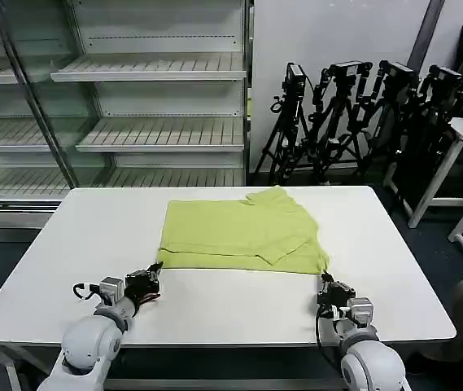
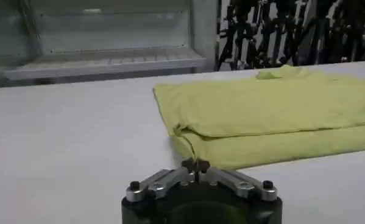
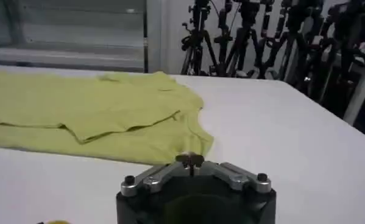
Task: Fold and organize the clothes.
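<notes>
1. A workroom with empty grey metal shelving racks (image 1: 158,98) along the back wall and a cluster of black camera tripods (image 1: 353,114) standing to the right of them
2. In front of the racks stands a white rectangular table (image 1: 215,309) with rounded corners, seen from above by the head camera
3. A lime yellow-green short-sleeved cotton T-shirt (image 1: 243,232) lies folded into a rough rectangle on the middle of the table, toward its far side
4. One sleeve and side panel are folded over the top of the shirt on the robot's right, leaving layered edges there (image 3: 133,125)
5. The left gripper (image 1: 151,271) hovers low over the table at the shirt's near left corner; its fingertips are pressed together with the cloth between them (image 2: 195,164)
6. The right gripper (image 1: 326,283) sits at the shirt's near right corner; its fingertips also meet, holding the cloth
7. Both white rounded arms reach in from the near edge of the table
</notes>
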Robot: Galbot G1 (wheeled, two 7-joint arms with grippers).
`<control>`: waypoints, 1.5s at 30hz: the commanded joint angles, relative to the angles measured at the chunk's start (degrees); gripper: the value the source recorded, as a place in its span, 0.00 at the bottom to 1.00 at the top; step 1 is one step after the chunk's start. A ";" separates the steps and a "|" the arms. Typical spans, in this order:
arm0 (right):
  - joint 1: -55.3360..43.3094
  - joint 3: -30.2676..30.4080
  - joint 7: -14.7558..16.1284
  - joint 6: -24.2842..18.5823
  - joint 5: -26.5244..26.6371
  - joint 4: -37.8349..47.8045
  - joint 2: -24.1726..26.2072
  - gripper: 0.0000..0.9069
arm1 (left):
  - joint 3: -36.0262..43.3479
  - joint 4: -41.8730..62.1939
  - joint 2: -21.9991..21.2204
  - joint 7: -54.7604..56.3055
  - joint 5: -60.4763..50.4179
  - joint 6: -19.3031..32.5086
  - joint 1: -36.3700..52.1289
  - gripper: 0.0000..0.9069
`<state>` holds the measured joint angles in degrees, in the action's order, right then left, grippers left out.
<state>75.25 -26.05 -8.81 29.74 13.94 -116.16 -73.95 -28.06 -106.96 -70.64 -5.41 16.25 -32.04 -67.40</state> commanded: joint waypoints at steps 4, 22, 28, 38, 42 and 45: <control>8.87 -1.10 0.82 -1.79 -2.70 -6.51 -0.22 0.00 | -2.62 -5.74 -0.23 -0.57 -1.10 2.18 -8.03 0.01; 3.20 -3.03 1.51 -2.37 -4.93 -4.38 -0.68 1.00 | -3.39 -4.55 1.70 -0.97 -1.11 3.18 -7.36 0.01; -3.08 -0.10 2.11 0.05 -4.84 -0.36 -1.26 1.00 | -3.42 -3.88 2.03 -1.26 -1.08 3.20 -6.55 0.01; -6.36 0.06 2.26 3.32 -0.89 6.32 -1.11 0.00 | -3.29 -3.74 2.02 -1.62 -1.05 3.35 -6.06 0.01; -6.20 0.46 3.21 3.34 -0.06 6.46 -1.39 0.00 | -3.33 -3.56 2.20 -1.71 -1.05 3.40 -6.01 0.01; -6.30 0.78 3.36 3.31 -0.07 6.51 -1.60 0.00 | -3.16 -3.51 2.11 -1.73 -1.14 3.45 -6.03 0.01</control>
<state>71.11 -25.78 -6.03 31.95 12.41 -112.14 -75.44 -31.29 -110.51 -68.59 -7.12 15.15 -28.67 -73.37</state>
